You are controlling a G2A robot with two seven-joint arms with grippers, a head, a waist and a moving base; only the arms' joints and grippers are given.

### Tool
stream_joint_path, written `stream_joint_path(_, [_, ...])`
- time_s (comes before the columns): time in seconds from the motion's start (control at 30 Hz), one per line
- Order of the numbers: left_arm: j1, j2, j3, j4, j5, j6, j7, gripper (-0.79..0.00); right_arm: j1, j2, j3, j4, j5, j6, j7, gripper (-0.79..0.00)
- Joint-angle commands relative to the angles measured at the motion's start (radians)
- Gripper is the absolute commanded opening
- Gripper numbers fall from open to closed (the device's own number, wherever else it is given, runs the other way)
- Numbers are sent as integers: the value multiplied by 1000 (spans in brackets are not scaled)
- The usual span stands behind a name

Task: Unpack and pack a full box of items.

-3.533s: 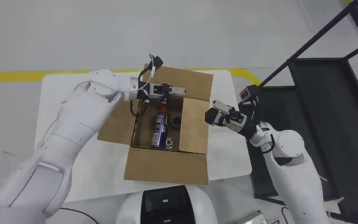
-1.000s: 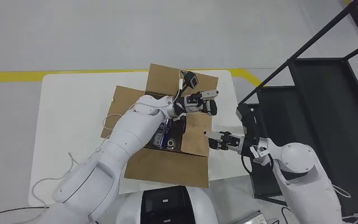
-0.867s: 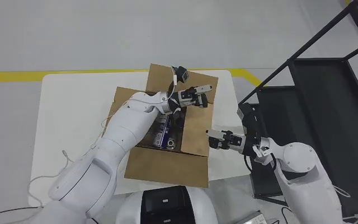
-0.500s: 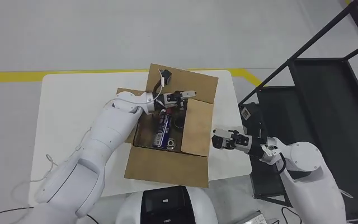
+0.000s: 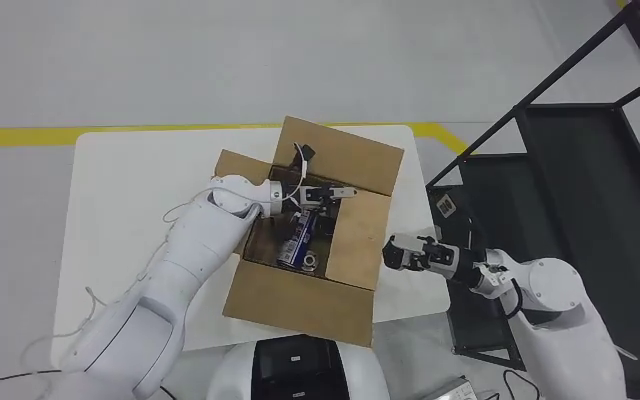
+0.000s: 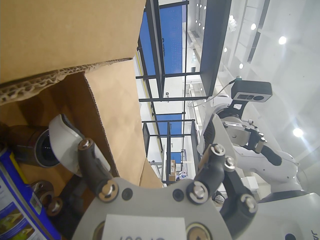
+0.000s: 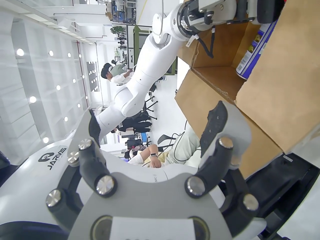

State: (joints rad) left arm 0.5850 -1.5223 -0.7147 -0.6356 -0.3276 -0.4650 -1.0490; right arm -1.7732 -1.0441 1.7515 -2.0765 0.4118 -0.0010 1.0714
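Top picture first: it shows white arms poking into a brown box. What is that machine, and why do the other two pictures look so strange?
It is a robot with two arms, and each arm ends in a grasping tool with two fingers. The top picture comes from a camera on the robot, looking down at a white table. On it stands an open cardboard box with a blue spray can lying inside. The other two pictures come from small cameras on the robot's wrists, so everything looks tilted there. The left tool is in the box's opening, open and holding nothing. The right tool is beside the box, near the table's edge, also open and empty.
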Motion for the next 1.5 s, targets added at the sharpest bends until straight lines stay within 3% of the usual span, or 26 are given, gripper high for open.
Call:
stream_joint_path(0.0, [8,4,-8,-11,4,5,3,0,5,1,-5,2,5,-4,-1,0])
stream_joint_path(0.4, [34,-32,33,-73,-19,50,-22,0,27,5,-38,11,27,-14,0,0])
stream_joint_path(0.8, [19,-67,12,-122,-199,45,-125,0,28,10,-40,5,67,-40,7,0])
stream_joint_path(1.2, [-16,-158,67,-18,-353,10,-182,0,-70,14,36,-29,111,-46,2,0])
stream_joint_path(1.47, [-16,-158,67,-18,-353,10,-182,0,-78,14,42,-29,121,-43,-5,0])
